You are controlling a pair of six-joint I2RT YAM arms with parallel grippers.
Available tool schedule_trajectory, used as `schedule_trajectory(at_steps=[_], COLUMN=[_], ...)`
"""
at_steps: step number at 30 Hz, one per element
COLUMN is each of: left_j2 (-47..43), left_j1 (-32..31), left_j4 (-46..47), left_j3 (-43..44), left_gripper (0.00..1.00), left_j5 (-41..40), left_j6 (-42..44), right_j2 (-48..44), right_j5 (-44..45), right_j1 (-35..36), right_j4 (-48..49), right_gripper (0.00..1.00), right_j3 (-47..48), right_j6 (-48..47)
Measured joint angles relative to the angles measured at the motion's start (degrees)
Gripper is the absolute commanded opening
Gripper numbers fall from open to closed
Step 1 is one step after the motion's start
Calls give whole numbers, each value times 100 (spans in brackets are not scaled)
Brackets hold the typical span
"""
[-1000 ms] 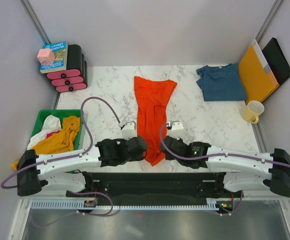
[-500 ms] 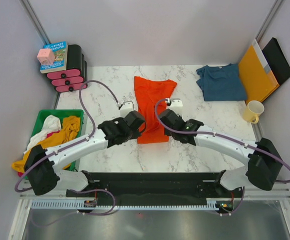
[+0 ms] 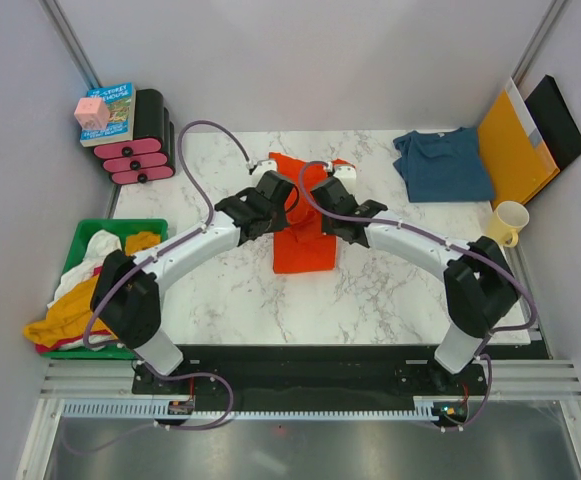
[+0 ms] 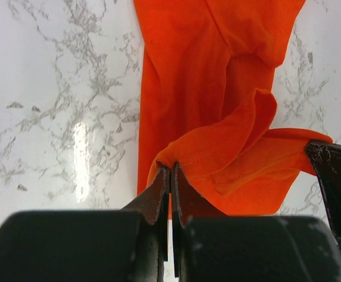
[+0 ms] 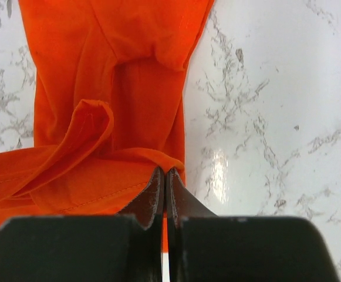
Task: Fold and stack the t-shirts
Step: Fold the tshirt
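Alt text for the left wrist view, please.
The left gripper is shut on a folded-over edge of the orange-red t-shirt; the rest of the shirt lies stretched ahead on the white marble table.

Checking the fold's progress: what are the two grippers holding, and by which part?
Both hold the bright orange-red cotton t-shirt: left gripper and right gripper each pinch its hem edge.

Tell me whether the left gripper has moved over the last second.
Yes. The left gripper, shut on the orange t-shirt, has moved up the top view, from level with the green bin to beyond its far rim.
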Motion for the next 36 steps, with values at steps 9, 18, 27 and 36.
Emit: schedule_trajectory(at_steps=[9,18,27,36], left_j2=[1027,1867,2177,1617], left_j1=[476,831,890,881], left_j4=[199,240,236,339], left_j3=[466,896,1637,1331], left_gripper=[2,2,47,34], left_j5=[341,616,629,638], left_j6=[188,337,651,584], right_j2=[1038,1799,1978,866], right_j5=[-313,-514,-507,-413], right_j1=[-544,-656,-695,-470], right_j4=[179,232,282,487], right_gripper=[0,0,56,18], right_j3=[549,988,1528,804], right_j6=[-83,-92,-177,-223])
